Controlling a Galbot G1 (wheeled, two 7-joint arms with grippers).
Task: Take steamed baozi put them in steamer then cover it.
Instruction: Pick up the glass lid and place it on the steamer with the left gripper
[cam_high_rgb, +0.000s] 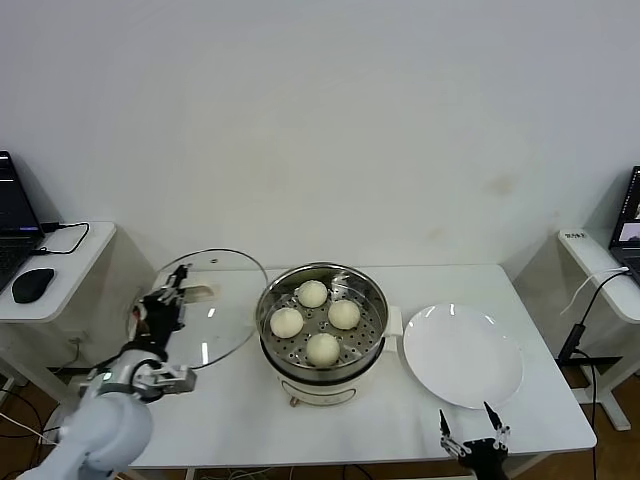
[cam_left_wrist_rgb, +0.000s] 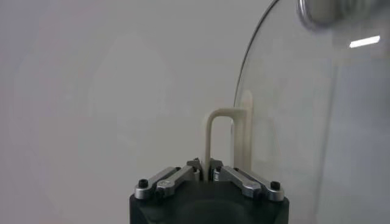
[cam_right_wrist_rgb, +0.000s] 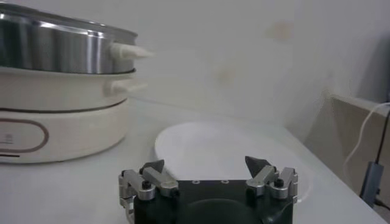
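Four cream-white baozi sit on the perforated tray inside the shiny steamer at the table's middle. The clear glass cover is held tilted, left of the steamer. My left gripper is shut on the cover's cream-white handle, with the glass beside it. My right gripper is open and empty at the table's front edge, near the white plate; in the right wrist view its fingers stand wide apart.
A flat white plate lies right of the steamer, also in the right wrist view. A side desk with a laptop and mouse stands at far left. Another desk with cables stands at far right.
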